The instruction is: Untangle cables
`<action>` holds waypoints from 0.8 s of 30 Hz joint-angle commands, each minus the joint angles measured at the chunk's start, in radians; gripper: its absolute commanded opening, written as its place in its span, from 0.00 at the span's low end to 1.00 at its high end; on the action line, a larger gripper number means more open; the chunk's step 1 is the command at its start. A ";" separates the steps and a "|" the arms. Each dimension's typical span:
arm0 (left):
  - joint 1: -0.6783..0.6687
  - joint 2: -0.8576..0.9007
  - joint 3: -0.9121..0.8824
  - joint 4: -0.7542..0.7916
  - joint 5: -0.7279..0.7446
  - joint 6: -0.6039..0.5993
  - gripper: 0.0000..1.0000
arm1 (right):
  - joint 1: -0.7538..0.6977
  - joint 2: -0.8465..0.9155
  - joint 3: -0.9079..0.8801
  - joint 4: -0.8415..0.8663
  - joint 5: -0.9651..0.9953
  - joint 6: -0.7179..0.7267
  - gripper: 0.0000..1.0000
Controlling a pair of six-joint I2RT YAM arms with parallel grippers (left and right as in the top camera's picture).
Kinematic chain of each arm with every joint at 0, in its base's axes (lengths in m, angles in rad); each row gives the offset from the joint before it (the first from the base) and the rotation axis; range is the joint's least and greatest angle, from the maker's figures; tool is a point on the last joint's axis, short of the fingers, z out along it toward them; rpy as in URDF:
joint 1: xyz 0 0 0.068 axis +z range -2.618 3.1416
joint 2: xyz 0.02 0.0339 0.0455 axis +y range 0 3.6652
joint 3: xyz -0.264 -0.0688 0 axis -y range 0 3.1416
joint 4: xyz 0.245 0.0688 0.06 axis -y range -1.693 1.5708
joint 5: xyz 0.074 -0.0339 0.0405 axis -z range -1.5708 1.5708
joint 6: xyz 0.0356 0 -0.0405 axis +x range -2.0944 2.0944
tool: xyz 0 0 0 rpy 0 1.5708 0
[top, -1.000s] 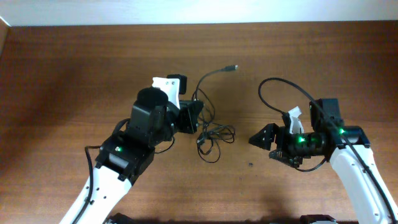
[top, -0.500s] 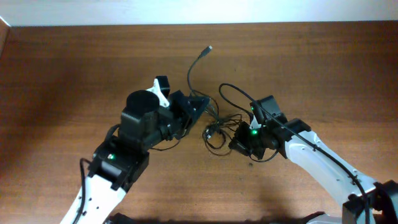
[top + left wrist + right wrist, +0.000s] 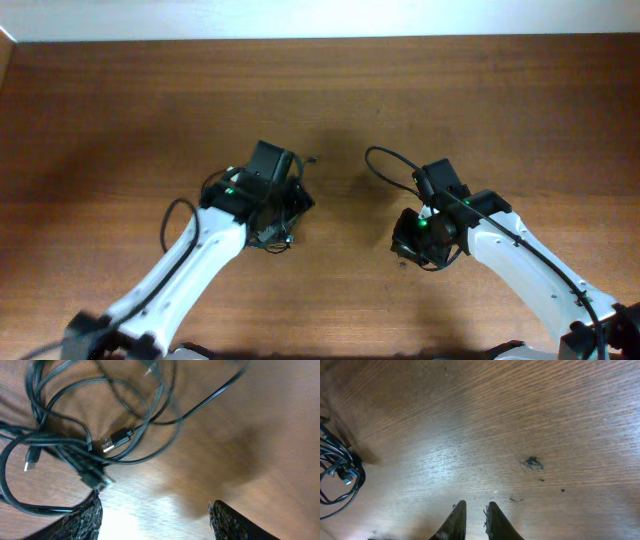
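The cables [image 3: 75,445] are thin black wires in a loose tangle with small plug ends, lying on the wooden table at the upper left of the left wrist view. From overhead the cables [image 3: 281,238] are mostly hidden under the left arm. My left gripper [image 3: 155,521] hovers just in front of the tangle, open, with bare wood between its fingers [image 3: 82,521]. My right gripper [image 3: 475,521] is off to the right of the cables [image 3: 340,471], well clear of them. Its jaws stand almost together with a narrow gap and nothing in it.
A thicker black arm cable [image 3: 385,160] arcs out behind the right arm. A small dark scuff [image 3: 534,464] marks the wood ahead of the right gripper [image 3: 405,240]. The table's far edge [image 3: 320,40] runs along the top.
The left gripper has let go and opened, and the tangle now lies bunched under the left arm. The right gripper has drawn back to the right, away from the cables.
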 commanded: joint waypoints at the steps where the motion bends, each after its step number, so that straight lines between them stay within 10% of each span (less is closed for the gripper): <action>1: -0.002 0.062 0.002 -0.108 0.045 0.048 0.93 | -0.003 -0.028 0.006 -0.016 0.008 -0.002 0.20; 11: -0.002 0.061 -0.142 -0.206 -0.072 -0.388 0.84 | -0.003 -0.028 0.006 -0.019 0.010 -0.055 0.55; 12: -0.002 0.061 -0.191 -0.118 -0.101 -0.391 0.67 | -0.003 -0.028 0.006 -0.019 0.010 -0.055 0.56; 13: -0.002 0.061 -0.227 -0.053 -0.120 -0.391 0.22 | -0.003 -0.028 0.006 -0.019 0.010 -0.055 0.56; 14: -0.002 0.061 -0.241 -0.005 -0.141 -0.390 0.00 | -0.003 -0.028 0.006 -0.019 0.010 -0.055 0.56; 15: -0.001 0.053 -0.222 0.001 -0.132 -0.387 0.00 | -0.003 -0.028 0.006 -0.020 0.008 -0.055 0.54; 17: -0.001 0.025 -0.188 0.002 -0.076 -0.283 0.00 | -0.003 -0.028 0.006 -0.024 -0.016 -0.059 0.51; 20: 0.008 -0.077 -0.166 0.158 0.126 0.230 0.00 | -0.003 -0.028 0.006 0.024 -0.326 -0.328 0.52; 24: 0.041 -0.116 -0.166 0.404 0.496 0.312 0.00 | -0.003 -0.028 0.006 0.090 -0.448 -0.349 0.64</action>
